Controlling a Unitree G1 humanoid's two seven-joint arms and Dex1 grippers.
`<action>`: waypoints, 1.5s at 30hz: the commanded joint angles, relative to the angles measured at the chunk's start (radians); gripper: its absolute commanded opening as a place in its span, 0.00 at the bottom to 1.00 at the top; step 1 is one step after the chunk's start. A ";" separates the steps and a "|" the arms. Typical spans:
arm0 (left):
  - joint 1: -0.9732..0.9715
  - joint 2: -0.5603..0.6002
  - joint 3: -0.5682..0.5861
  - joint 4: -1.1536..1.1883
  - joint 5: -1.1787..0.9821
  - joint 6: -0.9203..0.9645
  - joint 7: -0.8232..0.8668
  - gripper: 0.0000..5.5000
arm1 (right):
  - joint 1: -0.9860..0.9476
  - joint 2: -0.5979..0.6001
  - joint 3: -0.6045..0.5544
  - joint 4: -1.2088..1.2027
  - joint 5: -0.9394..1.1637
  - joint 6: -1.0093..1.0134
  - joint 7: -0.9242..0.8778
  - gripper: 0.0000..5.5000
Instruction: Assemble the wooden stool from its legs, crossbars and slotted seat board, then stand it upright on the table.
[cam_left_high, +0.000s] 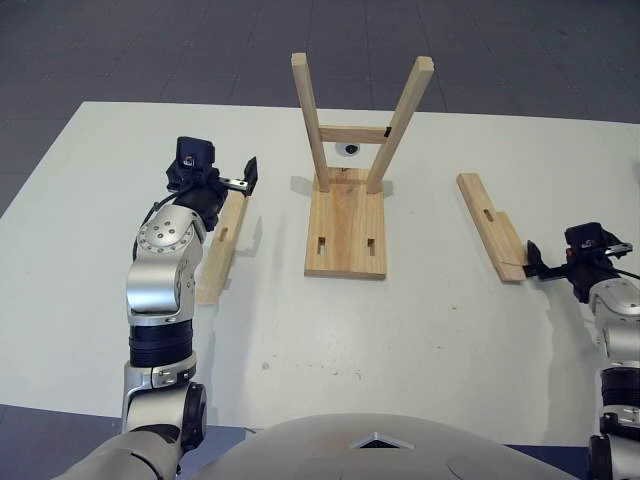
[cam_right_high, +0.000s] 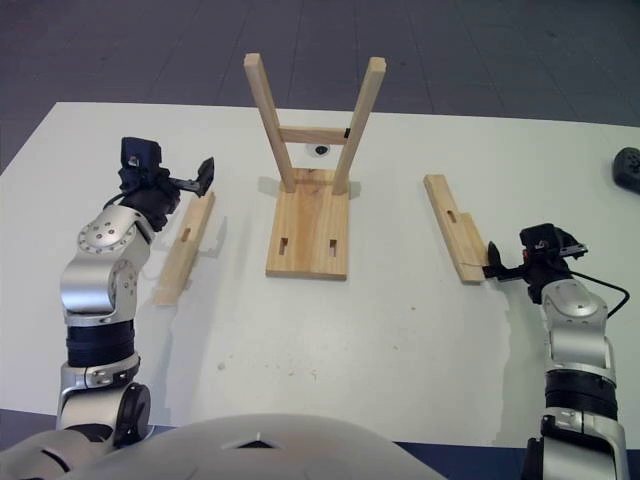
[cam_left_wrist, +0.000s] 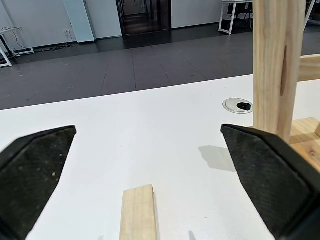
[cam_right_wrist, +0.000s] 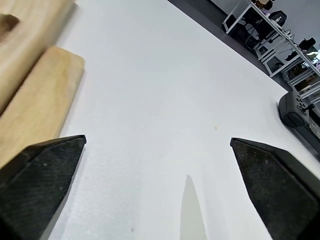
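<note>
Seat board (cam_left_high: 345, 235) at centre frame holds two legs (cam_left_high: 310, 120) and a crossbar (cam_left_high: 352, 133). Left hand (cam_left_wrist: 148, 128) and right hand (cam_right_wrist: 158, 140) gape empty by the loose legs (cam_left_high: 222, 240); next, probably grasp one for slotting

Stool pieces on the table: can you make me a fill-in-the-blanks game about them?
1. ___ legs stand up from the seat board, joined by a crossbar.
2. The seat board's near end has two empty ___.
3. The fingers of the left gripper and the right gripper are ___, holding nothing.
4. Loose wood lies beside the left gripper, and other loose wood beside the ___ gripper.

Missing words: two; slots; open; right.
</note>
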 joint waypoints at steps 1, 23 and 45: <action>0.026 -0.003 -0.020 -0.015 -0.007 0.020 -0.004 0.98 | 0.041 0.034 -0.007 -0.068 0.022 0.007 -0.004 0.98; 0.048 0.004 -0.065 -0.023 -0.005 0.016 -0.014 0.98 | 0.109 0.190 -0.022 -0.303 0.099 0.075 -0.046 0.98; 0.074 0.013 -0.077 -0.022 0.007 0.021 -0.012 0.98 | 0.093 0.360 -0.076 -0.508 0.249 0.611 -0.253 0.98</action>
